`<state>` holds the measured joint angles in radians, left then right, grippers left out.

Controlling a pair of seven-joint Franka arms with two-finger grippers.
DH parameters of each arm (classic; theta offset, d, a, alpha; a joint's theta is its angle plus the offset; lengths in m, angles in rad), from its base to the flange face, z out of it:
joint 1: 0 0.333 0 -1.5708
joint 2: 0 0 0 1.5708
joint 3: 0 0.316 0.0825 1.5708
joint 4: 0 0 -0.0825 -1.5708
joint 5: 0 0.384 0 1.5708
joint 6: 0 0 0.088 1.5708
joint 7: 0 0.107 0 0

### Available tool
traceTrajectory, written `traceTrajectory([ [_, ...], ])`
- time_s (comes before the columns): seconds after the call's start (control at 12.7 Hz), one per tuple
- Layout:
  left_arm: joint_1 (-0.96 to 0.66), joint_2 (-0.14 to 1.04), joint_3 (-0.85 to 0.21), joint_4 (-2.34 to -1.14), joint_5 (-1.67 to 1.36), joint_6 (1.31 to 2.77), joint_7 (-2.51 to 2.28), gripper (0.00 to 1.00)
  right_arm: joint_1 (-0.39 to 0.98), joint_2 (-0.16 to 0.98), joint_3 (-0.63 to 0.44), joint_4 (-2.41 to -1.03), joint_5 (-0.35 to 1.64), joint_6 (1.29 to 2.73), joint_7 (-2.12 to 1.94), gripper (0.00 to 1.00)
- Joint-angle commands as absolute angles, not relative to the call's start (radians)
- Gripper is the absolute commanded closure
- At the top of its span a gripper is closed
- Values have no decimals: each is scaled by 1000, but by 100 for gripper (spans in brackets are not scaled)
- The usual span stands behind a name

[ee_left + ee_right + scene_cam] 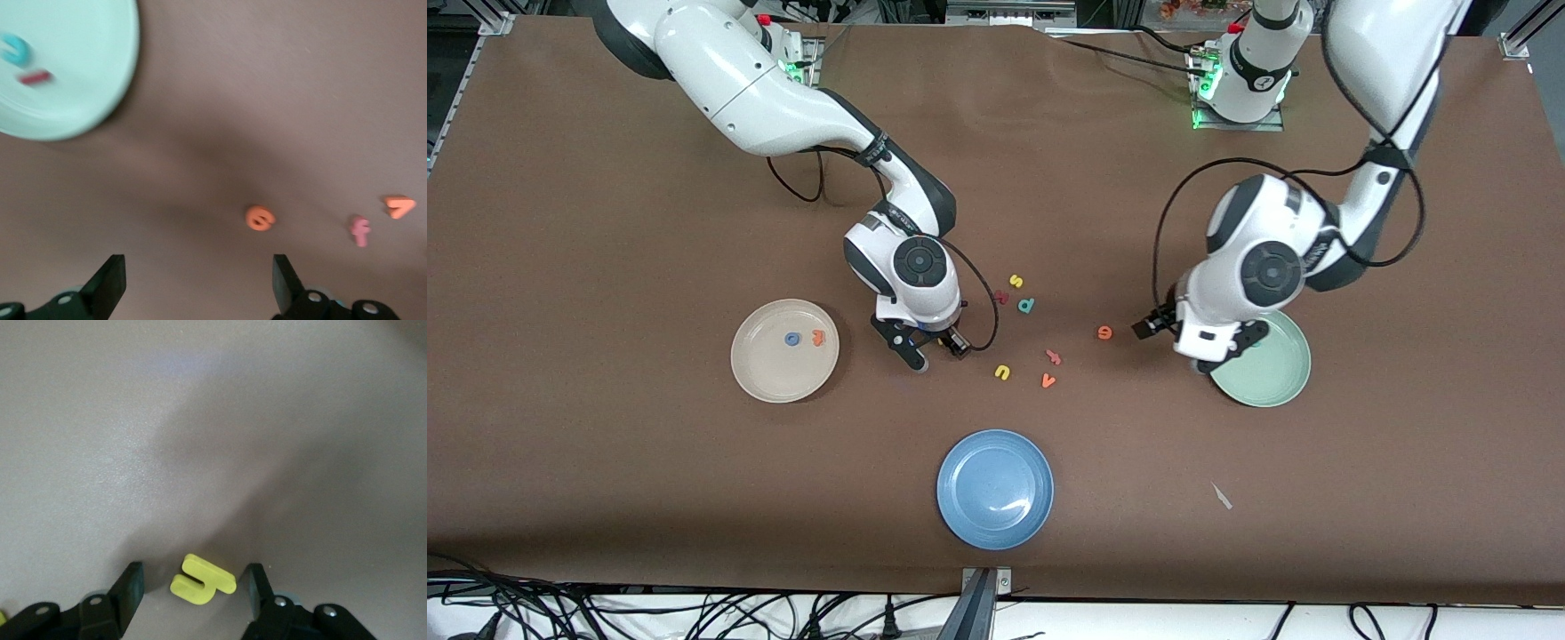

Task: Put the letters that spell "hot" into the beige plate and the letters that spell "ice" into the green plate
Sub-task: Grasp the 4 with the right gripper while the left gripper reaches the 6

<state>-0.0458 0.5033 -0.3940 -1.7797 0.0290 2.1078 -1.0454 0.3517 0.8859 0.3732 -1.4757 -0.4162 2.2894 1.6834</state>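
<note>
The beige plate holds the blue "o" and the orange "t". My right gripper is low over the table beside that plate. In the right wrist view it is open, with the yellow "h" lying flat between its fingers and a gap on each side. The green plate holds the teal "c" and the dark red "i". My left gripper is open and holds nothing, over the table at that plate's edge. The orange "e" lies close by.
Loose letters lie mid-table: a yellow "s", a teal "p", a small red letter, a yellow "u", a pink letter and an orange "v". A blue plate sits nearer the camera.
</note>
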Motion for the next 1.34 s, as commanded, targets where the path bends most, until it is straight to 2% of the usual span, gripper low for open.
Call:
traceTrajectory([
  [0.0,-109,618,-377,-1740,37,2224,-1129,5,359,888,368,-1483,-451,2299,1712,49],
  [0.16,-124,661,-376,-1736,102,2255,-1152,5,359,888,368,-1483,-453,2299,1712,64],
  [0.31,-124,689,-376,-1729,156,2256,-1154,8,359,888,368,-1483,-453,2299,1712,75],
  [0.55,-139,735,-374,-1677,163,2256,-1164,20,354,873,368,-1483,-454,2293,1691,77],
  [0.63,-140,736,-374,-1677,163,2256,-1166,28,347,847,370,-1489,-454,2287,1669,77],
  [1.02,-150,759,-373,-1678,232,2256,-1218,31,246,723,397,-1554,-407,2178,1488,76],
  [1.1,-150,761,-373,-1678,232,2256,-1224,36,233,688,397,-1572,-378,2142,1421,76],
  [1.26,-153,764,-373,-1678,232,2256,-1224,54,177,614,397,-1623,-327,2103,1292,76],
])
